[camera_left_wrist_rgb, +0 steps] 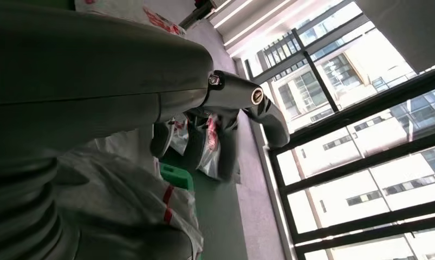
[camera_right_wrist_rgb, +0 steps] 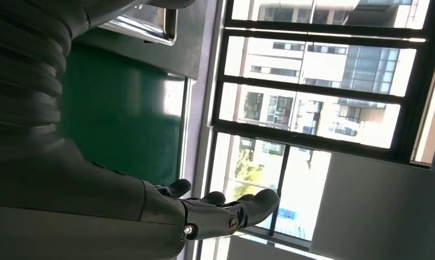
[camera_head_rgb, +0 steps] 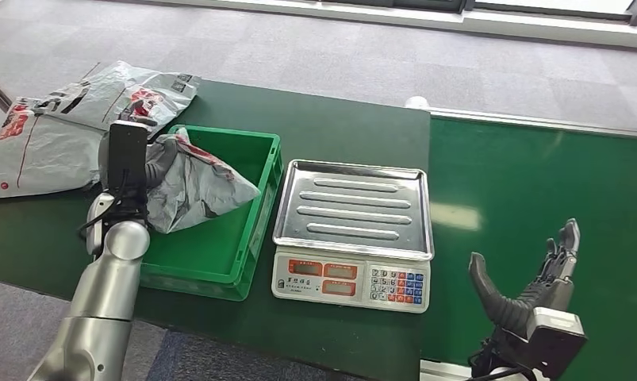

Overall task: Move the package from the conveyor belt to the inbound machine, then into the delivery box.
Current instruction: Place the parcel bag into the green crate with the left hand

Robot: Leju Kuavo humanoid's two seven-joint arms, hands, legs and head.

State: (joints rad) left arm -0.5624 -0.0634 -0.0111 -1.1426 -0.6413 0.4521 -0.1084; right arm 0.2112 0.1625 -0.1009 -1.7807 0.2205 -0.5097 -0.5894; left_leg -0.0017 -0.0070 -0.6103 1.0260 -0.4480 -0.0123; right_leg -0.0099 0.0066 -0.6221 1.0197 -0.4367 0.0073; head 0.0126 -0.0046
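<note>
A crumpled grey package (camera_head_rgb: pixel 194 184) with red print hangs into the green delivery box (camera_head_rgb: pixel 251 238), its upper corner bunched against my left hand (camera_head_rgb: pixel 131 171), which grips it at the box's left wall. In the left wrist view the package (camera_left_wrist_rgb: pixel 123 211) lies under the palm, while the index finger of my left hand (camera_left_wrist_rgb: pixel 226 92) sticks out. The inbound machine, a scale (camera_head_rgb: pixel 351 279) with a bare steel tray (camera_head_rgb: pixel 353 208), stands right of the box. My right hand (camera_head_rgb: pixel 537 278) hovers over the green conveyor belt (camera_head_rgb: pixel 537 182), fingers spread and holding nothing; the right wrist view shows the same hand (camera_right_wrist_rgb: pixel 215 211).
Two more grey packages (camera_head_rgb: pixel 45 143) (camera_head_rgb: pixel 132 91) lie on the dark green table behind and left of the box. The belt's metal rail (camera_head_rgb: pixel 537 121) runs along its far side. Grey carpet lies beyond the table.
</note>
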